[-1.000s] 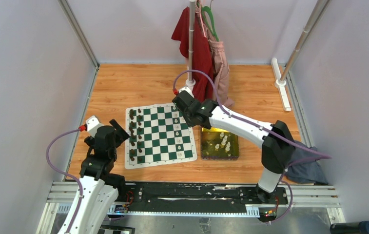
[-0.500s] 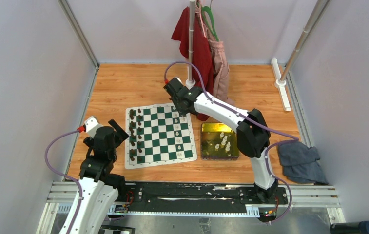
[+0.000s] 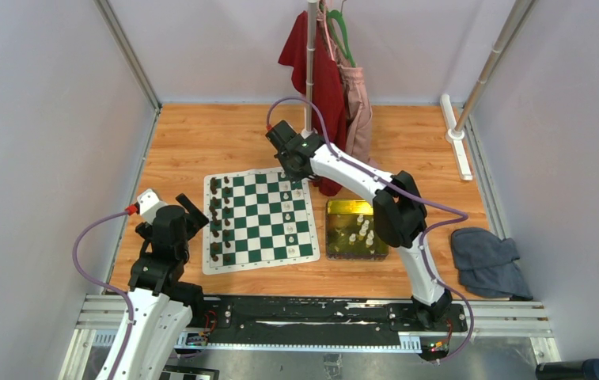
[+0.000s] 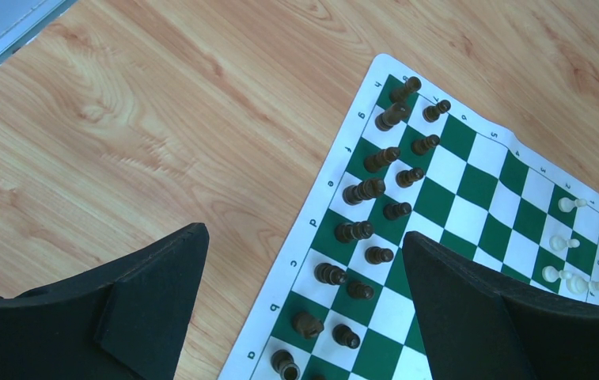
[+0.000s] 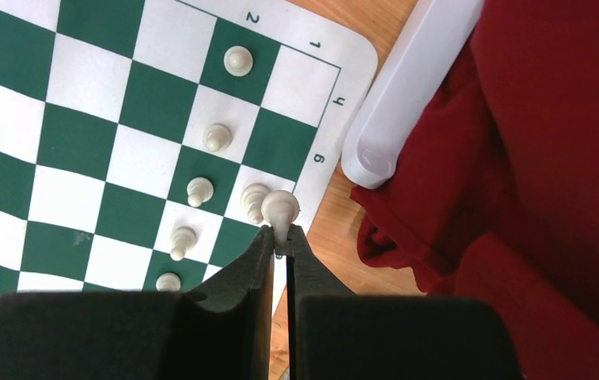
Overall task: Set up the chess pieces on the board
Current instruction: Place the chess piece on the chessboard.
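The board [image 3: 260, 237] lies flat at the table's middle, with dark chessmen along its left side. Several cream-white chess pieces [image 5: 216, 137] stand in its right columns. My right gripper [image 5: 282, 233] is shut on one more cream-white piece [image 5: 280, 207], held by its thin part just above the board's far right corner. In the top view that gripper [image 3: 296, 174] hangs over the same corner. My left gripper [image 4: 304, 237] is open and empty, above the board's left border near the dark pieces [image 4: 363, 190]. It sits at the board's left edge [image 3: 195, 212].
A yellow-green tray [image 3: 357, 210] with several cream pieces stands right of the board. A red cloth [image 5: 549, 158] and a white pole base [image 5: 407, 87] lie close beside the held piece. A grey rag [image 3: 490, 261] lies at the right.
My right arm has folded its elbow in to the left and carried the held piece a little farther back, to the board's far right corner. The left arm has not moved.
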Robot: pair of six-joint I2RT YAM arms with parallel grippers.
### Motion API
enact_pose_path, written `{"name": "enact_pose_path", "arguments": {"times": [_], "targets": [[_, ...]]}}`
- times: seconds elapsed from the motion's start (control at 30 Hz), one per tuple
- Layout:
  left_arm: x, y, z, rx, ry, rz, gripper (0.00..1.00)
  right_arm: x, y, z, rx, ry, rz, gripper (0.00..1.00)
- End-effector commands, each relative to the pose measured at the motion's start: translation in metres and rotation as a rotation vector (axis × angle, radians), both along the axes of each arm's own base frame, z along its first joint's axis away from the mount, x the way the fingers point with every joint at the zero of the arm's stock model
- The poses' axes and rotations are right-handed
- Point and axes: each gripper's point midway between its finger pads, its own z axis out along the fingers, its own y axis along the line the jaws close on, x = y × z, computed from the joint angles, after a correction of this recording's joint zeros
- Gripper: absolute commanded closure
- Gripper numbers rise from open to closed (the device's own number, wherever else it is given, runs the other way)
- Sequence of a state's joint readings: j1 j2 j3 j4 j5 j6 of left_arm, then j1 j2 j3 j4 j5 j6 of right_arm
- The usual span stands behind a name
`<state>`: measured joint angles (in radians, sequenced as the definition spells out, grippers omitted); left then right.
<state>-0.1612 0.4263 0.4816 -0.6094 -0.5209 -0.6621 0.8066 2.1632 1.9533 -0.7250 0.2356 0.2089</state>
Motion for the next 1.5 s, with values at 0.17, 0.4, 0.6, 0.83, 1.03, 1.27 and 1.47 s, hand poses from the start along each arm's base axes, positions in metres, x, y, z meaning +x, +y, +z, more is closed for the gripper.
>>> {"name": "enact_pose_path", "arguments": {"times": [0.17, 0.4, 0.6, 0.83, 1.03, 1.27, 1.47], "targets": [[-0.002, 0.003, -0.002, 0.012, 0.003, 0.017, 0.0, 0.005, 0.003, -0.019, -0.022, 0.047, 0.023, 1.0], [-0.002, 0.003, -0.003, 0.013, 0.006, 0.016, 0.0, 0.01, 0.002, -0.03, -0.031, 0.063, 0.024, 1.0], [-0.002, 0.004, -0.003, 0.015, 0.007, 0.019, 0.0, 0.013, 0.0, -0.039, -0.036, 0.077, 0.022, 1.0], [-0.003, 0.004, -0.004, 0.016, 0.013, 0.022, 0.0, 0.018, -0.003, -0.047, -0.042, 0.089, 0.024, 1.0], [-0.003, 0.005, -0.005, 0.018, 0.012, 0.028, 0.0, 0.022, 0.0, -0.05, -0.04, 0.09, 0.033, 1.0], [-0.004, 0.006, -0.005, 0.02, 0.014, 0.033, 0.0, 0.025, 0.0, -0.053, -0.034, 0.095, 0.033, 1.0], [-0.004, 0.006, -0.006, 0.02, 0.017, 0.034, 0.0, 0.025, 0.001, -0.058, -0.036, 0.105, 0.037, 1.0]]}}
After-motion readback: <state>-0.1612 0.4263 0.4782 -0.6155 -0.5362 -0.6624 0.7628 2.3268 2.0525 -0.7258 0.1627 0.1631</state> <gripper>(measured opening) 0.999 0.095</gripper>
